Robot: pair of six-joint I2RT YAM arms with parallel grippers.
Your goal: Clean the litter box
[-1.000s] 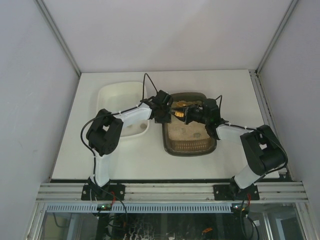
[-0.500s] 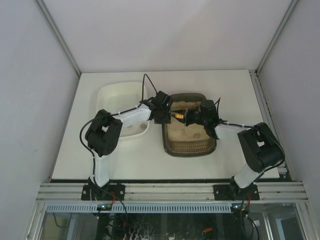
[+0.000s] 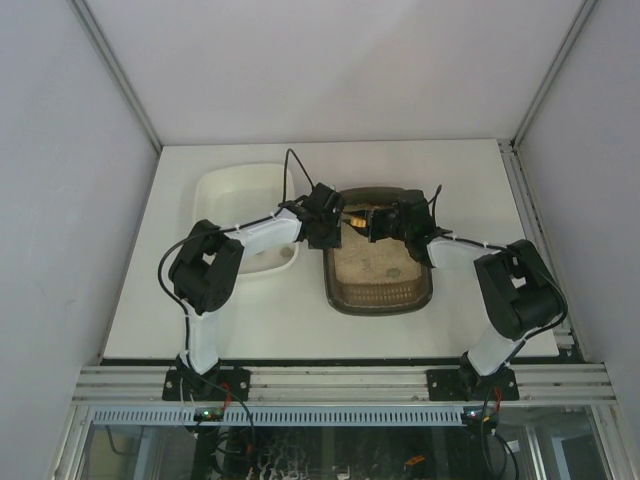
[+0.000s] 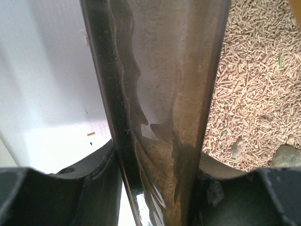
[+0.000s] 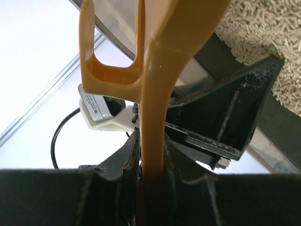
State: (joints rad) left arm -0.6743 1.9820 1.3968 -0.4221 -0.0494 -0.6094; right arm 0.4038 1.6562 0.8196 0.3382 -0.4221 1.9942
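Observation:
The litter box (image 3: 381, 305) is a dark tray of pale pellet litter, right of the table's middle. My left gripper (image 3: 328, 224) is shut on its left rim (image 4: 141, 94), which runs up between the jaws in the left wrist view, with litter (image 4: 254, 89) to the right. My right gripper (image 3: 382, 222) hovers over the box's far end, shut on the handle of the yellow scoop (image 3: 354, 219). In the right wrist view the scoop handle (image 5: 153, 117) rises from between the fingers (image 5: 123, 165). Its head is cut off at the top.
A white rounded tray (image 3: 232, 185) stands left of the litter box, partly under my left arm. The left gripper's black body (image 5: 225, 117) sits close to the left of the scoop. Grey walls enclose the white table (image 3: 280, 310) on three sides.
My right gripper has lowered the scoop a little. The left gripper has kept its hold on the rim.

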